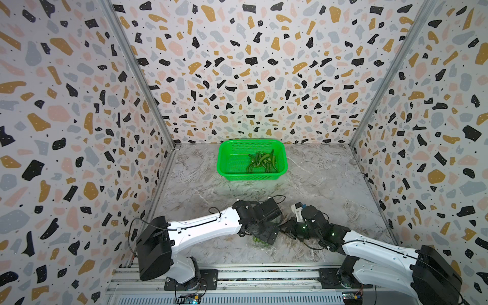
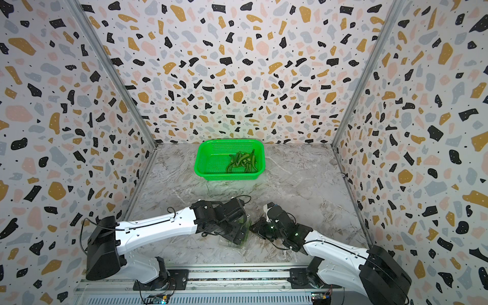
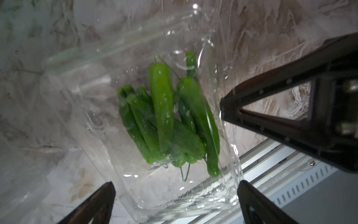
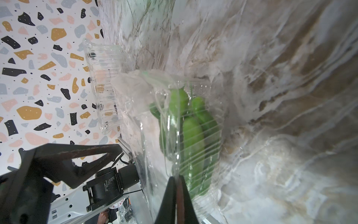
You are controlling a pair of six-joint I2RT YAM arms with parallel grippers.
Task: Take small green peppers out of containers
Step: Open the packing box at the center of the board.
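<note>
Locate the container (image 1: pixel 261 245) at lower centre of the frame in both top views. It lies on the worktop (image 1: pixel 317 184) beneath the wrist of the left arm (image 1: pixel 206 224). The left jaws stand spread wide over this container and grip nothing. The right arm (image 1: pixel 369 248) reaches in from the lower right. The right jaws are closed on the thin clear plastic at the container's edge.

In the left wrist view, a bunch of small green peppers (image 3: pixel 162 108) lies inside the container. The right wrist view shows a clear, ribbed part of the same container.

More peppers (image 1: pixel 262 162) lie heaped in the right half of the green basket (image 1: pixel 229 158). The basket sits at centre frame by the back wall, well apart from both arms.
</note>
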